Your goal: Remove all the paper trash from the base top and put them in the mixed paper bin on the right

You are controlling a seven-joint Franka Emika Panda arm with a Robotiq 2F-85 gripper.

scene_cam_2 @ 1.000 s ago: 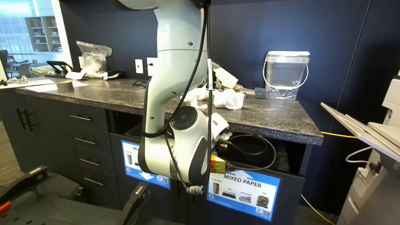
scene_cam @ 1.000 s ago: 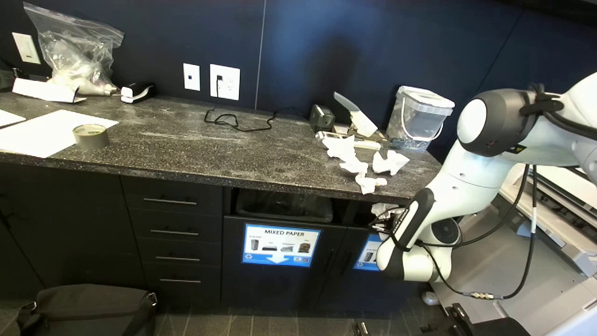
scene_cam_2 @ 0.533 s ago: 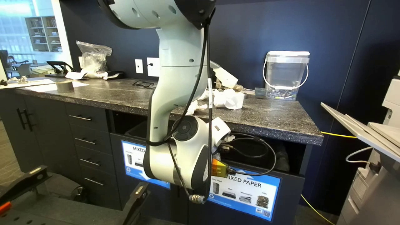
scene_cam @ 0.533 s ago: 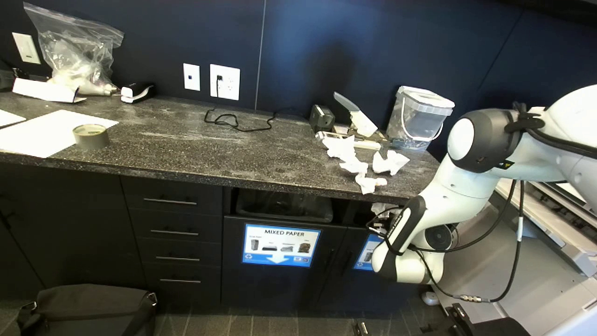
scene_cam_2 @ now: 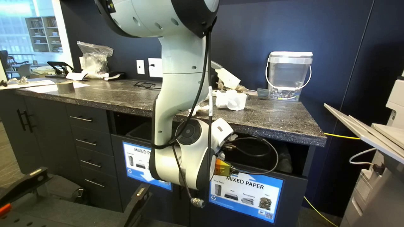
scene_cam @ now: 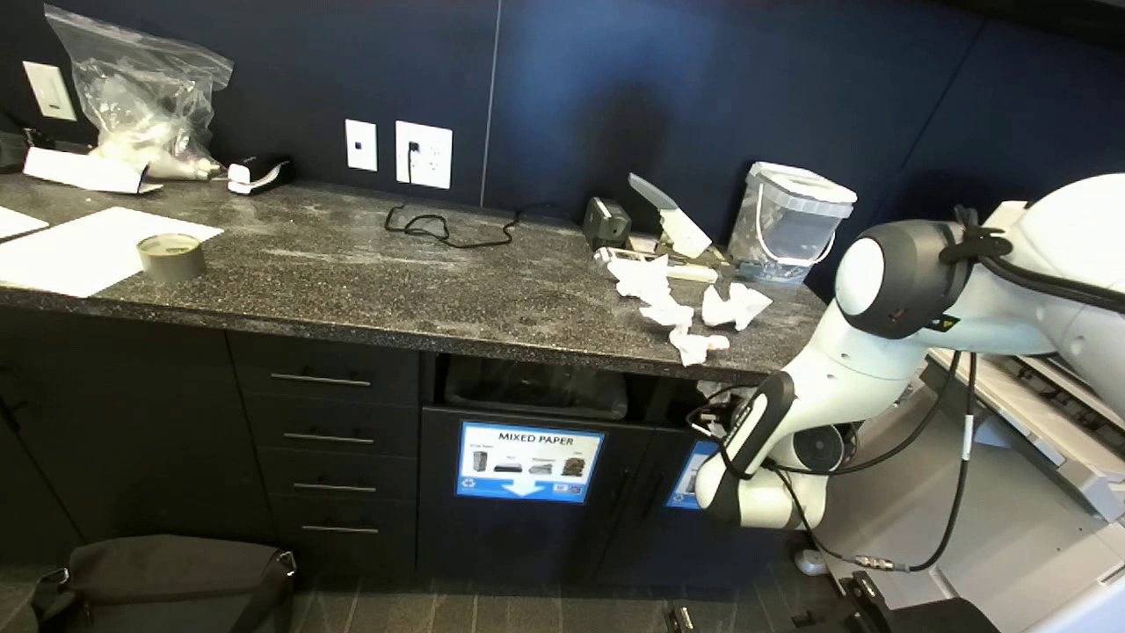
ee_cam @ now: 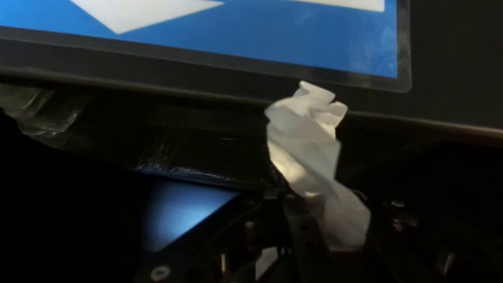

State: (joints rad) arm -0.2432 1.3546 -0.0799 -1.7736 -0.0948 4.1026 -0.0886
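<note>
Several crumpled white papers lie on the dark counter, among them a long cluster (scene_cam: pixel 665 313) and a separate piece (scene_cam: pixel 736 305). They also show in an exterior view as a white lump (scene_cam_2: pixel 232 100) and a small piece (scene_cam_2: pixel 199 109) partly behind the arm. My gripper (ee_cam: pixel 314 204) is shut on a twisted crumpled paper (ee_cam: pixel 306 137), seen in the wrist view at the dark bin opening (ee_cam: pixel 220 129). In both exterior views the fingers are hidden behind the wrist. The right bin opening (scene_cam_2: pixel 252 157) lies above a mixed paper sign (scene_cam_2: pixel 246 197).
A stapler (scene_cam: pixel 684 233), a pencil sharpener (scene_cam: pixel 606 222) and a clear bucket (scene_cam: pixel 791 224) stand behind the papers. The counter's front edge (scene_cam_2: pixel 277 134) overhangs the bin opening. A cable (scene_cam_2: pixel 274 151) loops beside the wrist. A printer (scene_cam: pixel 1028 457) stands at the right. Another mixed paper bin (scene_cam: pixel 536 391) is at left.
The arm has come down and, in an exterior view, shifted slightly left, with the wrist staying by the right bin opening. The papers on the counter have not moved.
</note>
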